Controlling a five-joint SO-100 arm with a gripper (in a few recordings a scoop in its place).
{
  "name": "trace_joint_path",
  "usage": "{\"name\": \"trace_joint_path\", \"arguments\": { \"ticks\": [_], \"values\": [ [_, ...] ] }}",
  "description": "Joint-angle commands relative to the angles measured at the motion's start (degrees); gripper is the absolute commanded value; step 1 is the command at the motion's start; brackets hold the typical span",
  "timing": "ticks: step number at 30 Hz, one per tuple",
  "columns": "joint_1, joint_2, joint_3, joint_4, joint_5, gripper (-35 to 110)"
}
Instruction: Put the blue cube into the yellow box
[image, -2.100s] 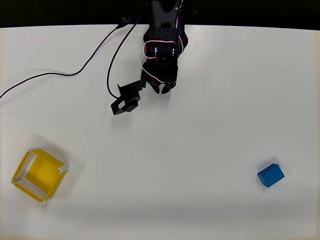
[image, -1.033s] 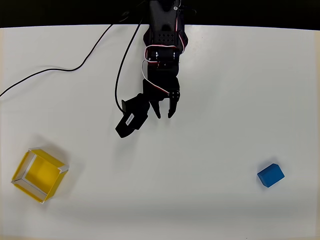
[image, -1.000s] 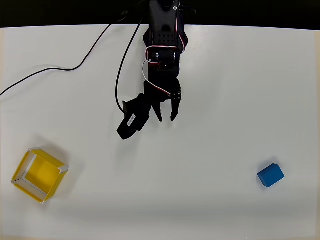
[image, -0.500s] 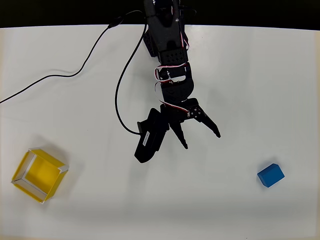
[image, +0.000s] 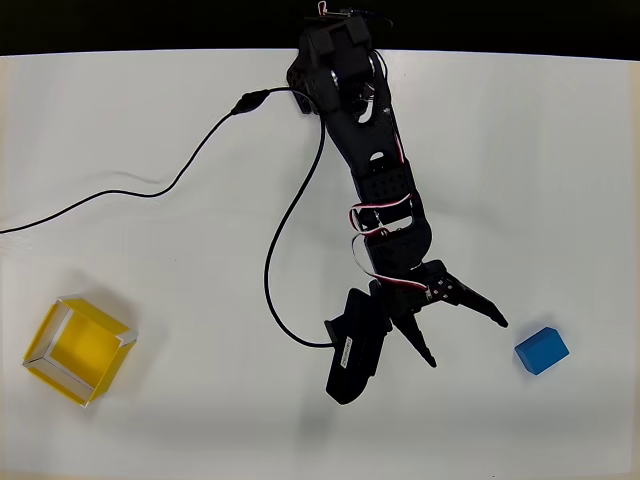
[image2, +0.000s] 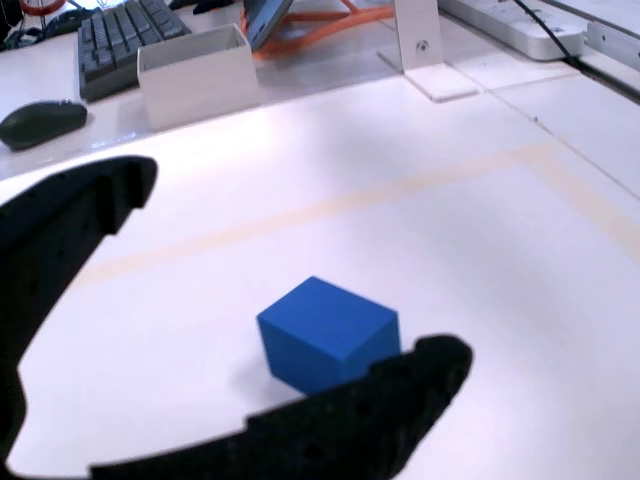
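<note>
Overhead, the black arm (image: 385, 200) is seen stretched across the white counter (image: 560, 180), its fingers (image: 468, 342) spread wide apart and empty, near the cube (image: 541, 350) at the lower right. No obstacle lies between fingers and cube. The box (image: 78, 348) sits well apart at the lower left, and a black cable (image: 200, 150) trails across the counter. From the wrist view, the cube (image2: 328, 333) is framed between the open fingers (image2: 300, 330); a keyboard (image2: 125, 40), a mouse (image2: 42, 120) and a white tray (image2: 198, 73) are seen beyond.
</note>
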Motion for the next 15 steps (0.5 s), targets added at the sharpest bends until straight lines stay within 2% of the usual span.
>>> {"name": "trace_joint_path", "arguments": {
  "ticks": [1, 7, 15],
  "values": [
    [-2.1, -1.1, -11.7, -2.2, -0.4, 54],
    [-4.3, -9.6, -17.6, -2.8, 0.3, 62],
    [-7.1, -20.0, -25.2, -2.8, -0.5, 64]
  ]
}}
